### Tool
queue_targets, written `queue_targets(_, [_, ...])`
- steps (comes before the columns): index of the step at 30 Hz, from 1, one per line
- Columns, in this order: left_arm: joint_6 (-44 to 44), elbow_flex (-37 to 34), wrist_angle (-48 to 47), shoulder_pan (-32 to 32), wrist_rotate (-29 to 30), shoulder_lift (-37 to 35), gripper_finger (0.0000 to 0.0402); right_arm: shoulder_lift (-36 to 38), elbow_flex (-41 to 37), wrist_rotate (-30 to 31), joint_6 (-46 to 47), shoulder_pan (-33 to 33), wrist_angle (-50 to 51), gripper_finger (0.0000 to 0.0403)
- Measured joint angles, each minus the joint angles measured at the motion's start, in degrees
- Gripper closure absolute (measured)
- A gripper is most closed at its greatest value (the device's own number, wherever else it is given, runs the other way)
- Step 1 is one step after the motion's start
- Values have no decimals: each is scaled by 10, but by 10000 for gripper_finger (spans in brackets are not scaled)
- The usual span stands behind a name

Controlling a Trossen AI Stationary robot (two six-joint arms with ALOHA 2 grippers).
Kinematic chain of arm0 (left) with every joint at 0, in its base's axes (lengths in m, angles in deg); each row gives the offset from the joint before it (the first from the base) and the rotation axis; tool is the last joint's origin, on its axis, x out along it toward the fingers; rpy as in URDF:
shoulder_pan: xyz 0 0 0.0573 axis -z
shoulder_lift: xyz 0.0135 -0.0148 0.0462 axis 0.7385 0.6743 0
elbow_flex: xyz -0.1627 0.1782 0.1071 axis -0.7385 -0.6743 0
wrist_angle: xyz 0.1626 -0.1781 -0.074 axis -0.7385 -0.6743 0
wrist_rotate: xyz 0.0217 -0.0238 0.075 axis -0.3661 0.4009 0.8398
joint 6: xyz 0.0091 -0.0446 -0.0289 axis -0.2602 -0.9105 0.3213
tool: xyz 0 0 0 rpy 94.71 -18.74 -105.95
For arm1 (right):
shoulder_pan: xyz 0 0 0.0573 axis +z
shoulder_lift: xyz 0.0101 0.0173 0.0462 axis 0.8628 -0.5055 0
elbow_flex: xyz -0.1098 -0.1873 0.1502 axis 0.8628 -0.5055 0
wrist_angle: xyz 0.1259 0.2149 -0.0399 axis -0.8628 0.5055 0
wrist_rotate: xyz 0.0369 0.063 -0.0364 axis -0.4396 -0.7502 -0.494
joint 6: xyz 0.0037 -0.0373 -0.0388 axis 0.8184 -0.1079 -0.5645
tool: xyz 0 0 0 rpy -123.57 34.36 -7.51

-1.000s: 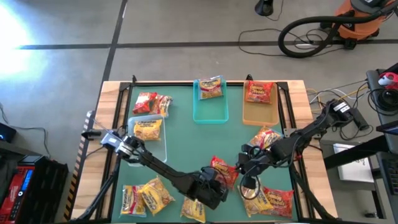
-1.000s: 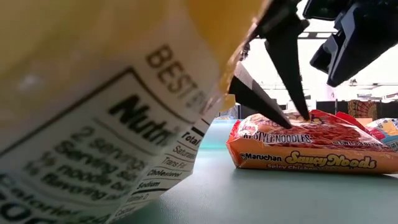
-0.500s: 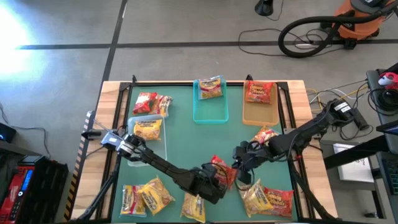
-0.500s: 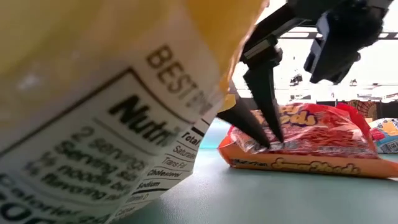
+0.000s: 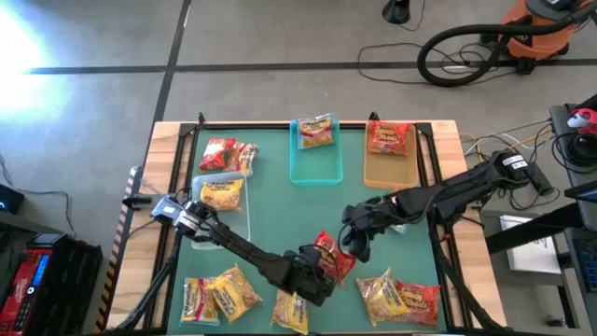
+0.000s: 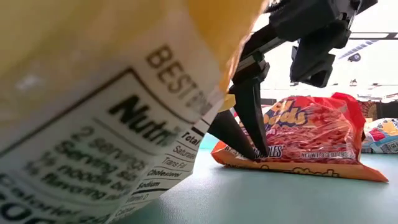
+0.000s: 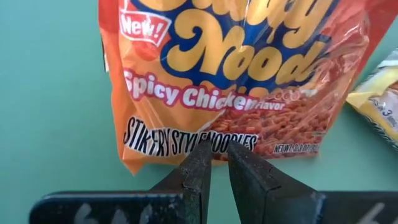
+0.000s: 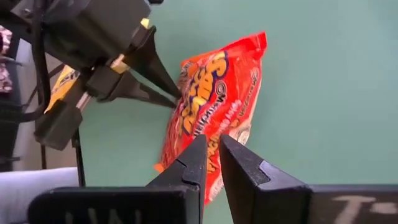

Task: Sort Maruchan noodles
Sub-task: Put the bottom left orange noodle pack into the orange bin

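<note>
Maruchan noodles lie scattered on the green mat; one red packet, well in front of the teal tray, is pinched at its edge by the left gripper, tilted up. Right gripper, just beside it, shows fingers nearly together, holding nothing. Judged step: lifting for sorting. Next comes handing it to the right gripper, for the tray of matching packets, probably the tan tray.

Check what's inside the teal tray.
The teal tray holds one orange-yellow Maruchan packet at its far end; the rest shows bare tray floor. Anything under the packet is covered.
</note>
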Motion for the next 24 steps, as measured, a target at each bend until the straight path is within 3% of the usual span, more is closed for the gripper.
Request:
queue_targets(9, [-1,-3,-11,-10,-1,3,363,0,-1,-25,3,-6,-1,263])
queue_targets(15, [-1,-4,-16,-17,0,4,363,-2,-1,9,26,-6,0,195])
queue_targets(19, [-1,-7,-15,-21,2,4,363,-21,-1,43,49,-6,-1,175])
queue_targets(24, [-5,-15,-10,-23,4,4,363,-78,-2,41,77,-6,-6,167])
